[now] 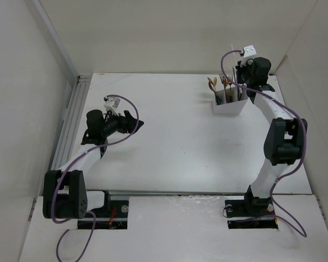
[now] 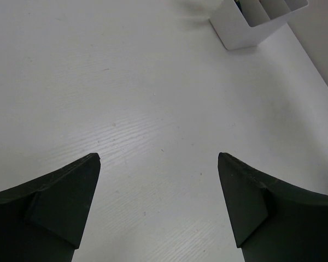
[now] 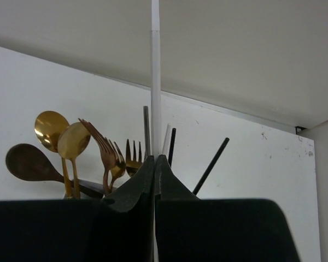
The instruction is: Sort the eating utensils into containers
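Note:
The white bin stands at the back right with gold spoons and forks upright in it. It also shows in the left wrist view. My right gripper is over the bin's right end and shut on a pale stick that points straight up; the stick also shows in the top view. In the right wrist view, behind my shut right gripper, stand gold spoons, forks and dark chopsticks. My left gripper is open and empty over bare table.
White walls close in the table on the left, back and right; the back wall is close behind the bin. A metal rail runs along the left edge. Purple cables loop off both arms.

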Robot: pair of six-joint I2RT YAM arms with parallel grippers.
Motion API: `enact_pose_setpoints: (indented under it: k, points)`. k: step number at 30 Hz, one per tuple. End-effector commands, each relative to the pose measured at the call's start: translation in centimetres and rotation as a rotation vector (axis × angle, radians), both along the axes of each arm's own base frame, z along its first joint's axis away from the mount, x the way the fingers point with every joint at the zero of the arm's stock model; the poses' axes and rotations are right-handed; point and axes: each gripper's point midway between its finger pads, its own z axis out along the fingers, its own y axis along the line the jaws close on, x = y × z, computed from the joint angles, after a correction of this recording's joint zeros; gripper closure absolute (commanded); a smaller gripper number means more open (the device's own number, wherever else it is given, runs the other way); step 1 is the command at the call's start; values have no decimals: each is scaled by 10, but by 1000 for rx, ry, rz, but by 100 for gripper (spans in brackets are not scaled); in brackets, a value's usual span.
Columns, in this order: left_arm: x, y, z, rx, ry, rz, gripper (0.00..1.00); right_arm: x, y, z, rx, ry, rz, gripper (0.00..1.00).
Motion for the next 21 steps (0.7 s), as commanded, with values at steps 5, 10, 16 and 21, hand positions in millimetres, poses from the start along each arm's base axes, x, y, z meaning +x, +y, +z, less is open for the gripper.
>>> enact_pose_setpoints:
  k: [5, 10, 16, 21]
  points:
    - [4, -23, 25, 17, -114, -99, 14, 6, -18, -2, -35, -59, -19, 100]
    - [9, -21, 26, 23, -114, -80, 14, -3, -22, -19, -39, -22, -40, 100]
    - [17, -21, 33, 40, -138, -84, 13, -16, -23, -42, -32, 30, -54, 100]
    - [17, -19, 29, 64, -127, -82, 12, -24, -24, -28, -26, 8, -65, 58]
